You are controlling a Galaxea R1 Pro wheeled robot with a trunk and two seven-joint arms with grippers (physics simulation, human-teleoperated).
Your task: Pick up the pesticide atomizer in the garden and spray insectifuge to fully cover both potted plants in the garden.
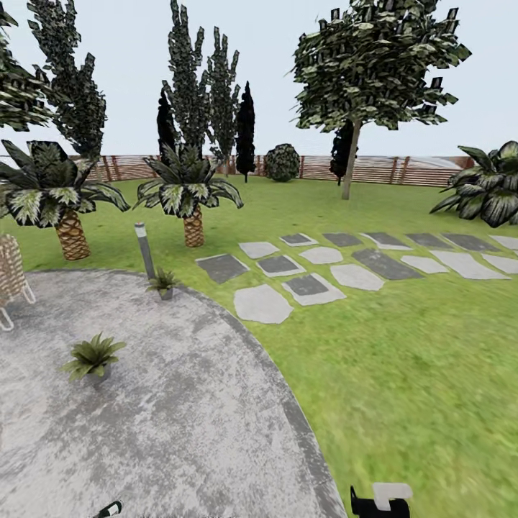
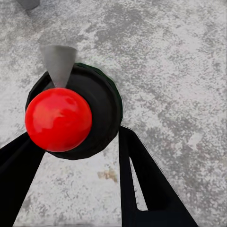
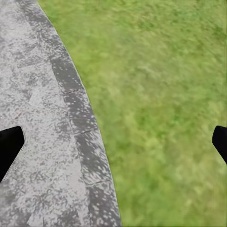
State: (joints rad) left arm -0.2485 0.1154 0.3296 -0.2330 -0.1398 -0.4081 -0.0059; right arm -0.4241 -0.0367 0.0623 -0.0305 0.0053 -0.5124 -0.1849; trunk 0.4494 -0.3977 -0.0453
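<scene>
No legible text, labels, nos. or signs in any view.

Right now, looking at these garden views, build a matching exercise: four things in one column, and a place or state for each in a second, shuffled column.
Things:
1. nearer potted plant
2. farther potted plant
3. stepping stones
4. right gripper

Places or states:
A. open, above the patio's edge
B. out on the patio paving
C. laid in the lawn
D. beside the grey lamp post

Pairs: 1-B, 2-D, 3-C, 4-A
</scene>
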